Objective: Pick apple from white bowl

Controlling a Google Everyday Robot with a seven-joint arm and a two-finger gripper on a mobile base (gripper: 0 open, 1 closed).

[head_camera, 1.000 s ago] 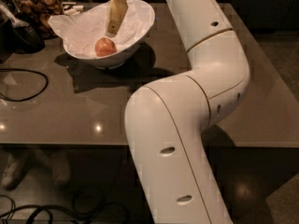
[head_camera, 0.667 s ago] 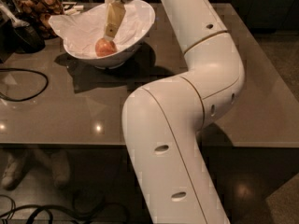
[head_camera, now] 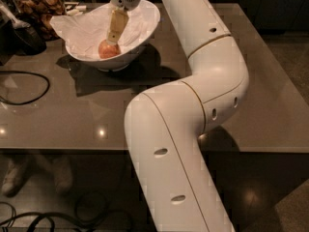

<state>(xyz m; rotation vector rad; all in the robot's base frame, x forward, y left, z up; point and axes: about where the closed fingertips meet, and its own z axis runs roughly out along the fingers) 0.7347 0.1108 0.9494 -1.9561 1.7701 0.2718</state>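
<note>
On the table (head_camera: 72, 115), far left, our gripper (head_camera: 112, 38) has sunk to the apple (head_camera: 107, 51) in the white bowl (head_camera: 145, 33); whether it's clenched, we cannot tell.

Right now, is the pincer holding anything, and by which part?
Cannot be told. The pincer is down inside the glossy white bowl, at the top of the small orange-red apple lying in it.

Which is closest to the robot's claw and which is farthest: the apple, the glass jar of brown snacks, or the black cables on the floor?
Measured from the gripper, which hangs inside the glossy white bowl:
1. The small orange-red apple, just beneath it in the bowl.
2. The glass jar of brown snacks, at the table's back left.
3. The black cables, down on the floor at the near left.
</note>
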